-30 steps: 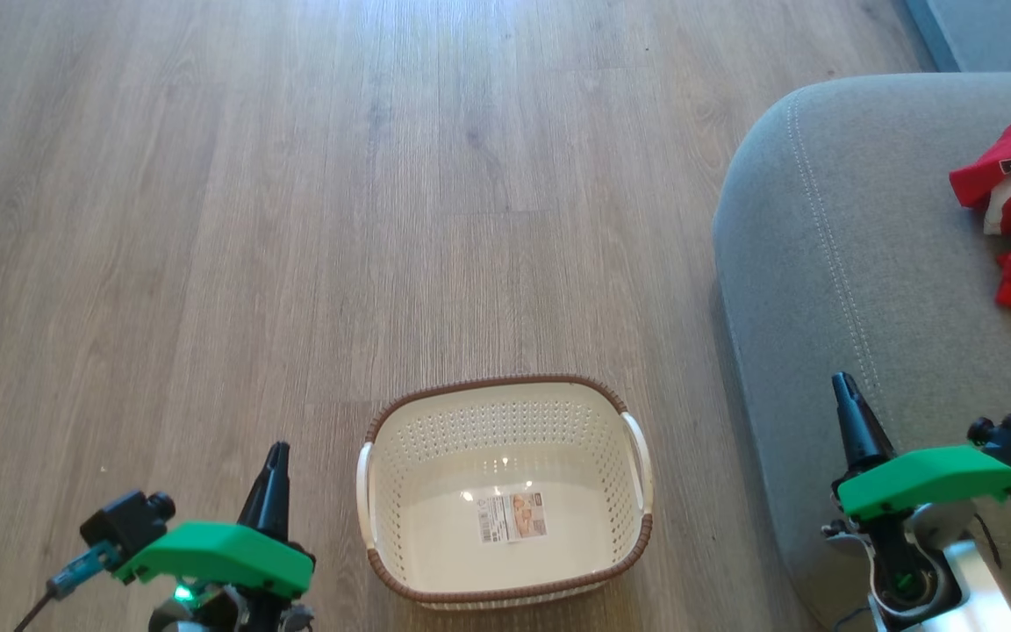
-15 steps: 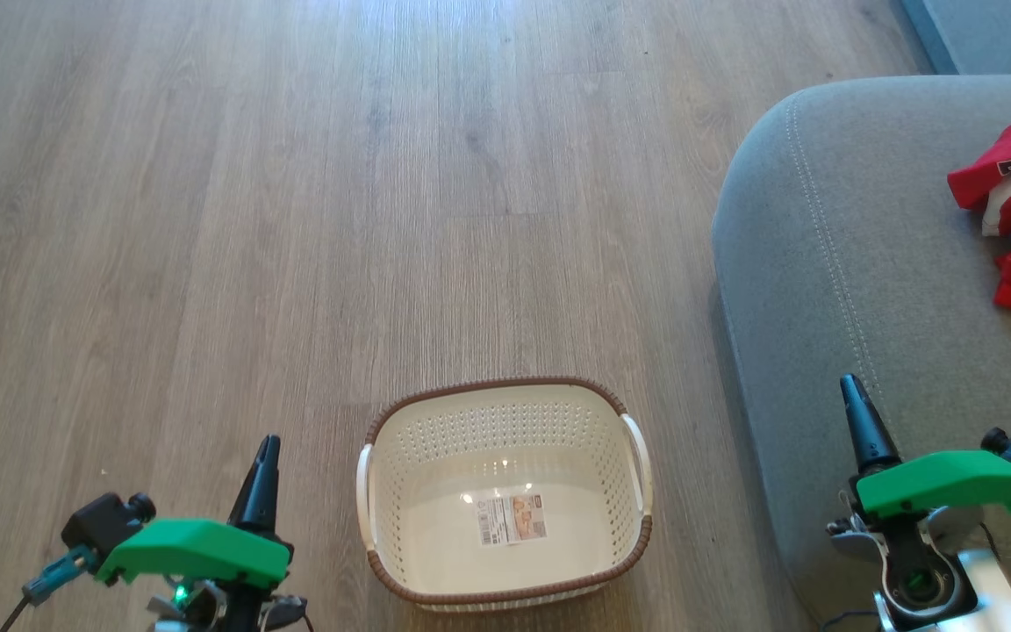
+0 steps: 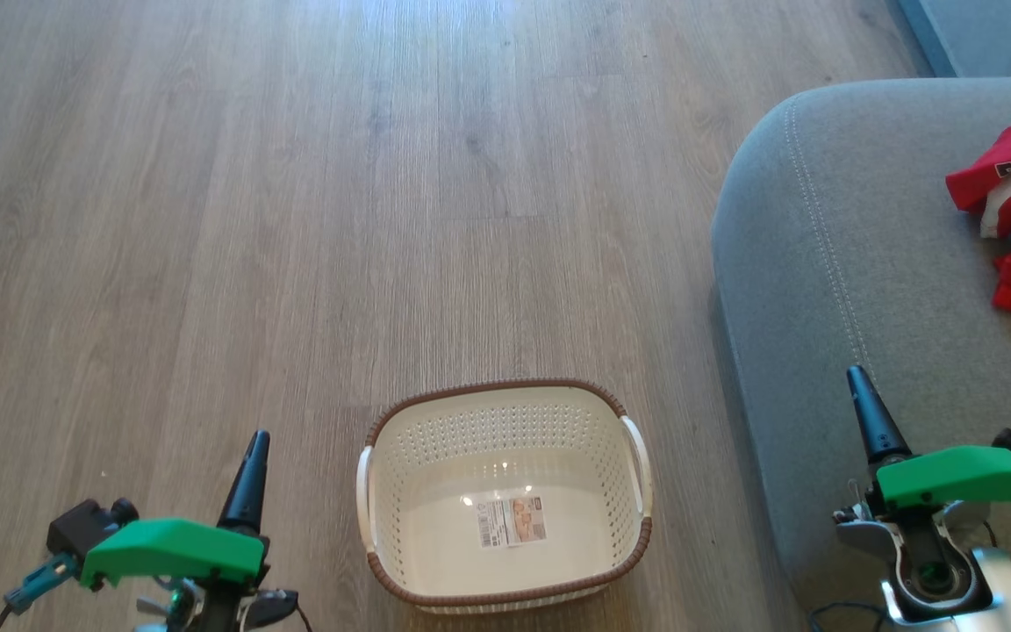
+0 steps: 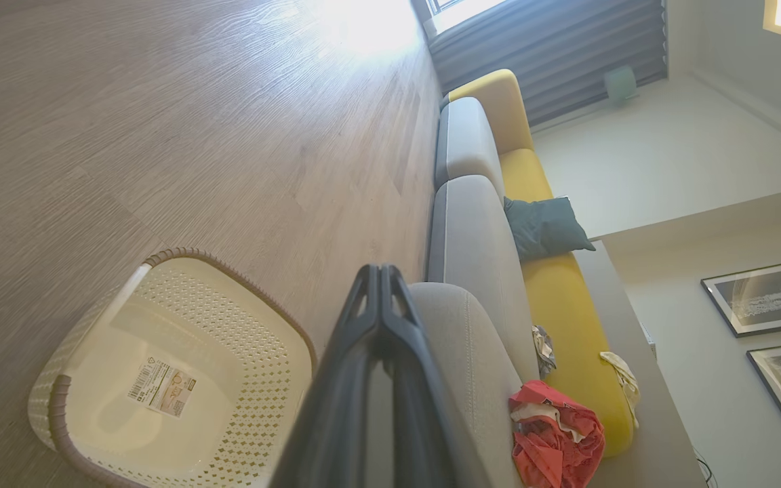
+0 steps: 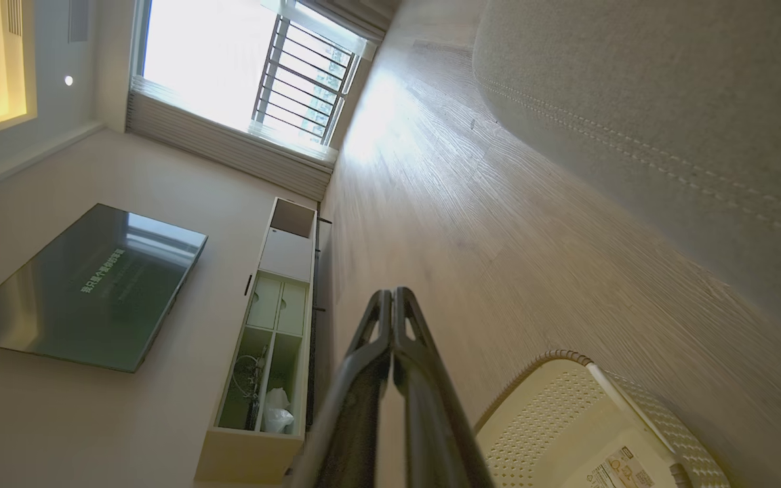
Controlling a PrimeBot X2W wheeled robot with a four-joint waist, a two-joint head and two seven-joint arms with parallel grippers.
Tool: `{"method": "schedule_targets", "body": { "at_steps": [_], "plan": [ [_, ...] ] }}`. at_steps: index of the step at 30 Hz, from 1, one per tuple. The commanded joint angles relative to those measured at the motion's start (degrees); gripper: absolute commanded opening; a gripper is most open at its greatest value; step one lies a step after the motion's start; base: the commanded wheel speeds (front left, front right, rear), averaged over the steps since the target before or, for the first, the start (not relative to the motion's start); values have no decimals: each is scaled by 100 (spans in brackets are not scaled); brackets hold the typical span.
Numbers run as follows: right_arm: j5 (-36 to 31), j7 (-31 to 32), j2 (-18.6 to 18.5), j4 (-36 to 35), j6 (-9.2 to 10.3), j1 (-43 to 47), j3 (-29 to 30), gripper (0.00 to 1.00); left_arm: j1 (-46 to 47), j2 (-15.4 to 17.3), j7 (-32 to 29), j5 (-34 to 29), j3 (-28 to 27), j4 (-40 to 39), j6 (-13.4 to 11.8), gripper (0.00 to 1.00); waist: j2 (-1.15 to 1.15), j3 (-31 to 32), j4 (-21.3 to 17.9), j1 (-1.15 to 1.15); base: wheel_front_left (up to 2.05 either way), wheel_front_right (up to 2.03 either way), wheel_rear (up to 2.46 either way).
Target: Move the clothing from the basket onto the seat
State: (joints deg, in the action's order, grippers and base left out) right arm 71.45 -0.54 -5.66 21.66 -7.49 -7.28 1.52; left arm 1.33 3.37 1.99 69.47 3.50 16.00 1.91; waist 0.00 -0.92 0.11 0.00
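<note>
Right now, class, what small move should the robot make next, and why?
Probably none beyond settling both arms at rest: the cream perforated plastic basket holds just its paper label, the bright red garments lie on the grey-blue fabric sofa cushion, and the left hand and right hand are shut and empty.

Label [image 3: 512, 519] on the basket [image 3: 488, 420] floor is showing a barcode and print too small to read; the screen [image 5: 85, 288] is displaying green characters, illegible.
</note>
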Motion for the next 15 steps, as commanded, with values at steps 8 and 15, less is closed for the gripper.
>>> {"method": "schedule_targets", "body": {
  "at_steps": [8,15],
  "plan": [
    [471,156,62,-337,0,-33,69,0,361,73,-166,541,-318,-187,152,0,0,15,-2,0,0,0,0],
    [865,292,116,-442,0,2,177,0,389,72,-302,1001,-447,-191,252,0,0,30,-4,0,0,0,0]
  ]
}}
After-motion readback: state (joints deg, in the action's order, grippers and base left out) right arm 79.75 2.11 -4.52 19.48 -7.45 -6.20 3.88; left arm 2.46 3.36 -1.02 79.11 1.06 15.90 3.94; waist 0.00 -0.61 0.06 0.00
